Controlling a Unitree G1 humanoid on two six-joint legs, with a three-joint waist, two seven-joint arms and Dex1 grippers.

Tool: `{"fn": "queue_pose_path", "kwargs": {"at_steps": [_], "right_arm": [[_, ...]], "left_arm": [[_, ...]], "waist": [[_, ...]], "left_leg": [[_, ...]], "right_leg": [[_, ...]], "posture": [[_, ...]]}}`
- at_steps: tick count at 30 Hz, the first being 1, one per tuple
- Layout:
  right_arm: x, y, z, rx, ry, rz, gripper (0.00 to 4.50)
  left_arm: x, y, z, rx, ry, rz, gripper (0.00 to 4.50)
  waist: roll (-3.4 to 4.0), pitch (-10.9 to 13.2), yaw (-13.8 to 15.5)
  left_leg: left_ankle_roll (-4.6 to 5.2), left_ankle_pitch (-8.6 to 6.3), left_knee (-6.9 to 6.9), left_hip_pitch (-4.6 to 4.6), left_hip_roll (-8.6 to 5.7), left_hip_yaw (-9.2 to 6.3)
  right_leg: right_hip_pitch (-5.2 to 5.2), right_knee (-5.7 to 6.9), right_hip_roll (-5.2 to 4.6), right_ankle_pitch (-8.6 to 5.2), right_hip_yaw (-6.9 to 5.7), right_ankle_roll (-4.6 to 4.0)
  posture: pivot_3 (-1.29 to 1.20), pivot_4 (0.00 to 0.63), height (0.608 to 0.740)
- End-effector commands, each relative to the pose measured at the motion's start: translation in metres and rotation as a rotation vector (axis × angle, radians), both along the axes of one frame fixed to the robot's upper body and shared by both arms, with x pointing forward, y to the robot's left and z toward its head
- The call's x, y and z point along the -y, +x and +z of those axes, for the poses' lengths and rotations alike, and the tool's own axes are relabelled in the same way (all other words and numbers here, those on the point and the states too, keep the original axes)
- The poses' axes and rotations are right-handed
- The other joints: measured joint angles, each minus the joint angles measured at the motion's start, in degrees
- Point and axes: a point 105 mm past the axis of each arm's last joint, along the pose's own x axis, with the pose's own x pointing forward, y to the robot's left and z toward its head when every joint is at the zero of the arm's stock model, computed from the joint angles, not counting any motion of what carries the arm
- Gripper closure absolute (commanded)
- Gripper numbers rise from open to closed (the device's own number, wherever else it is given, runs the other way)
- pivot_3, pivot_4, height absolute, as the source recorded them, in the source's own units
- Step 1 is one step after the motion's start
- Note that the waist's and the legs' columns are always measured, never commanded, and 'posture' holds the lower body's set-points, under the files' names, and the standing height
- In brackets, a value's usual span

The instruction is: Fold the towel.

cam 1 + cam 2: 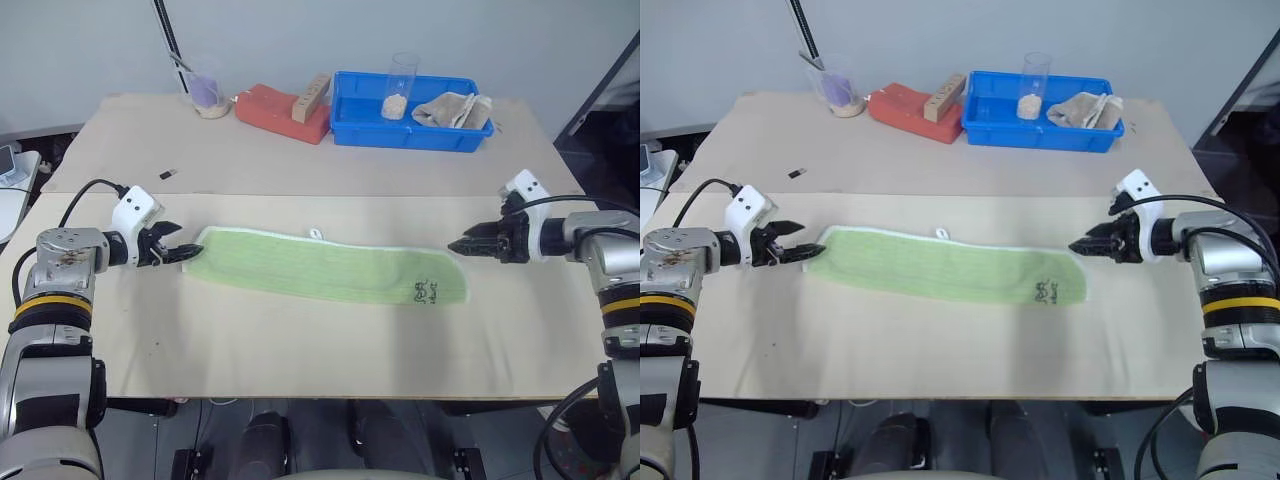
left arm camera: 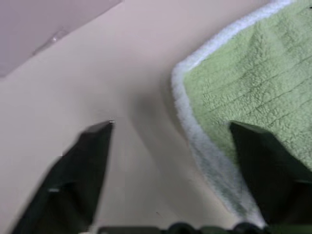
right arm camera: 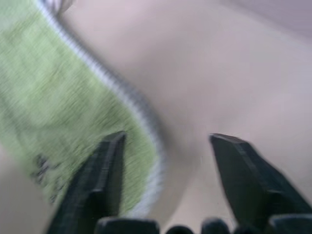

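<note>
The towel (image 1: pixel 320 265) lies flat on the table as a long light green strip with white edging, running left to right. Its small white loop (image 1: pixel 316 234) sticks out at the far edge, and the dark embroidered mark (image 1: pixel 425 292) sits near its right end. My left gripper (image 1: pixel 190 252) is at the towel's left end, open, with one finger (image 2: pixel 263 161) over the white edging (image 2: pixel 183 105) and the other on bare table. My right gripper (image 1: pixel 456 245) is just off the towel's right end, also open; in its wrist view the edging (image 3: pixel 141 109) runs between the fingers.
At the back of the table stand a blue bin (image 1: pixel 410 136) holding a beige cloth (image 1: pixel 452 110) and a clear tube (image 1: pixel 400 88), a red block (image 1: pixel 275 110) with a wooden piece (image 1: pixel 310 97), and a cup (image 1: pixel 207 92). A small dark item (image 1: pixel 168 174) lies at the left.
</note>
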Motion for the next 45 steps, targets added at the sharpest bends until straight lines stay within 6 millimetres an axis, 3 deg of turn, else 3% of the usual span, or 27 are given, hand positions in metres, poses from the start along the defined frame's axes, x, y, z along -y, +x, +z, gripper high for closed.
{"fn": "queue_pose_path", "kwargs": {"at_steps": [1, 7, 8, 13, 26, 34, 41, 42, 45], "right_arm": [[0.005, -0.030, 0.025, 0.065, 0.048, 0.010, 0.11], [0.006, -0.078, -0.007, -0.021, 0.126, -0.135, 0.11], [0.005, -0.084, -0.013, -0.041, 0.146, -0.161, 0.11], [0.003, -0.101, -0.036, -0.115, 0.258, -0.302, 0.11], [-0.021, -0.107, -0.069, -0.221, 0.514, -0.511, 0.05], [-0.032, -0.084, -0.065, -0.225, 0.717, -0.594, 0.05], [-0.033, -0.078, -0.067, -0.239, 0.770, -0.637, 0.05], [-0.032, -0.077, -0.068, -0.238, 0.775, -0.650, 0.57], [-0.027, -0.075, -0.068, -0.226, 0.796, -0.674, 1.50]], "left_arm": [[0.015, -0.016, 0.031, 0.123, 0.092, -0.179, 0.00], [0.087, -0.059, 0.048, 0.131, -0.045, -0.487, 0.00], [0.098, -0.067, 0.050, 0.123, -0.064, -0.534, 0.00], [0.134, -0.092, 0.051, 0.101, -0.097, -0.678, 0.00], [0.158, -0.099, 0.050, 0.111, -0.113, -0.764, 0.00], [0.168, -0.103, 0.049, 0.117, -0.137, -0.790, 0.00], [0.166, -0.102, 0.045, 0.121, -0.133, -0.774, 0.00], [0.165, -0.101, 0.044, 0.121, -0.132, -0.771, 0.00], [0.164, -0.101, 0.043, 0.123, -0.135, -0.761, 0.00]], "waist": [[0.00, 0.0, 0.3], [0.00, 0.0, 1.4], [0.00, 0.0, 1.4], [-0.01, 0.0, 1.1], [0.00, 0.0, -0.2], [0.01, 0.0, -0.2], [0.01, 0.0, -0.3], [0.01, 0.0, -0.3], [0.01, 0.0, -0.3]], "left_leg": [[0.00, -0.01, -0.01, -0.09, 0.00, -0.07], [0.02, -0.09, 0.11, -0.27, 0.00, -0.16], [0.02, -0.09, 0.17, -0.32, -0.03, -0.14], [0.01, -0.08, 0.22, -0.19, -0.03, -0.14], [-0.03, 0.03, 0.12, 0.14, 0.00, -0.35], [-0.03, 0.03, 0.08, 0.13, 0.01, -0.40], [-0.03, 0.03, 0.02, 0.09, 0.00, -0.42], [-0.03, 0.03, 0.02, 0.09, 0.00, -0.41], [-0.03, 0.03, -0.01, 0.09, 0.00, -0.41]], "right_leg": [[-0.03, 0.02, 0.00, 0.03, -0.01, -0.05], [0.00, -0.01, -0.05, 0.01, -0.01, -0.01], [-0.01, -0.09, -0.07, -0.22, 0.03, 0.36], [0.24, 0.03, 0.03, -0.25, 0.14, 0.43], [0.26, 0.10, 0.30, -0.24, 0.24, 0.38], [0.24, 0.08, 0.31, -0.24, 0.23, 0.38], [0.24, -0.02, 0.31, -0.24, 0.23, 0.38], [0.24, -0.02, 0.30, -0.24, 0.24, 0.38], [0.24, -0.02, 0.31, -0.24, 0.23, 0.38]], "posture": [[0.00, 0.150, 0.714], [0.00, 0.150, 0.714], [0.00, 0.150, 0.714], [0.00, 0.150, 0.714], [0.00, 0.150, 0.714], [0.00, 0.150, 0.714], [0.00, 0.150, 0.714], [0.00, 0.150, 0.714], [0.00, 0.150, 0.714]]}}
